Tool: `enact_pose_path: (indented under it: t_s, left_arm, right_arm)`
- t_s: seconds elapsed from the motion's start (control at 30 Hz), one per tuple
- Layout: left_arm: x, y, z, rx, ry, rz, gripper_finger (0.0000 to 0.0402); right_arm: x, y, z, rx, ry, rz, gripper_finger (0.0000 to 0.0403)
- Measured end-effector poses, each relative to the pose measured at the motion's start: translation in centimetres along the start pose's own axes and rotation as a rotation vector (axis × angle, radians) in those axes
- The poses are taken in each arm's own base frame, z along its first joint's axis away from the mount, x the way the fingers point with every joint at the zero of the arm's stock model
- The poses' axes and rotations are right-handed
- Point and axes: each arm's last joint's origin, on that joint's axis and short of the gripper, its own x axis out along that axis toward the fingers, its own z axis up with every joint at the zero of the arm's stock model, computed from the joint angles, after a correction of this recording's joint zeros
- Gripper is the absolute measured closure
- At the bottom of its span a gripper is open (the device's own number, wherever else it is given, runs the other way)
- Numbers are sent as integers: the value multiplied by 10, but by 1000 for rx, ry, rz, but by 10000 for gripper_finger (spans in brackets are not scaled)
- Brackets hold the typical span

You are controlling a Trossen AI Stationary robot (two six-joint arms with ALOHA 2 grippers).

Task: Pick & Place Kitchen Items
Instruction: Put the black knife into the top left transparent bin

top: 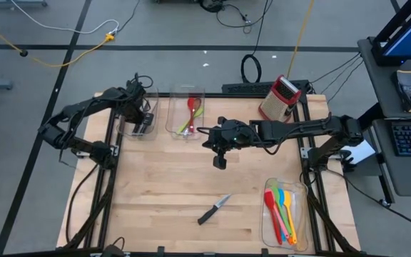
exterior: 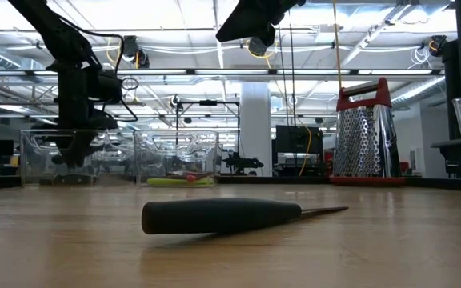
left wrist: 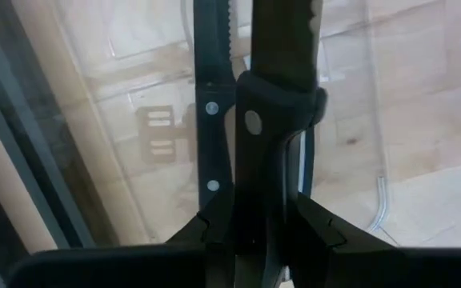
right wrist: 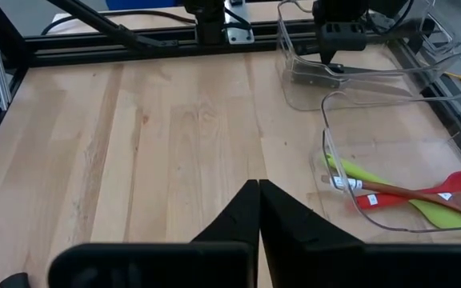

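Note:
My left gripper (top: 143,123) reaches down into the clear bin (top: 154,100) at the table's far left, shut on a black-handled knife (left wrist: 282,48). A second black-handled knife (left wrist: 212,120) lies beside it in that bin. My right gripper (top: 220,160) hangs shut above the table's middle, holding nothing. Another black-handled knife (top: 214,209) lies flat on the wood toward the near edge. The middle far bin (top: 185,91) holds a red utensil (right wrist: 454,188) and a green one (right wrist: 374,180). My left gripper pinches the knife's black handle (left wrist: 274,172) between its two fingers (left wrist: 326,232). The fingers come from above, pointing down, and lie across the handle. The knife sits low in the bin, its blade pointing away from the fingers; whether it rests on the bin's floor I cannot tell.
A clear bin (top: 266,187) at the near right holds several coloured spatulas (top: 282,214). The red box grater (top: 280,98) stands at the far right edge. Bare wood stretches across the table's middle and near left.

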Motion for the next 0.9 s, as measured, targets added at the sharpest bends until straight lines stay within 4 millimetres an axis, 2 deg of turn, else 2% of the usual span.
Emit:
enact_pose_path:
  t_s: [0.23, 0.6, 0.73, 0.9]
  left_arm:
    - [0, 0, 1, 13, -10, 15, 278]
    - [-4, 0, 1, 7, -41, 8, 267]
    - [-23, -2, 3, 11, -109, -14, 266]
    - [-62, -9, 5, 36, -256, -115, 266]
  right_arm:
    - [0, 0, 0, 0, 0, 0, 403]
    - [0, 0, 0, 0, 0, 0, 403]
    - [0, 0, 0, 1, 0, 0, 403]
    - [0, 3, -1, 0, 13, 101, 403]
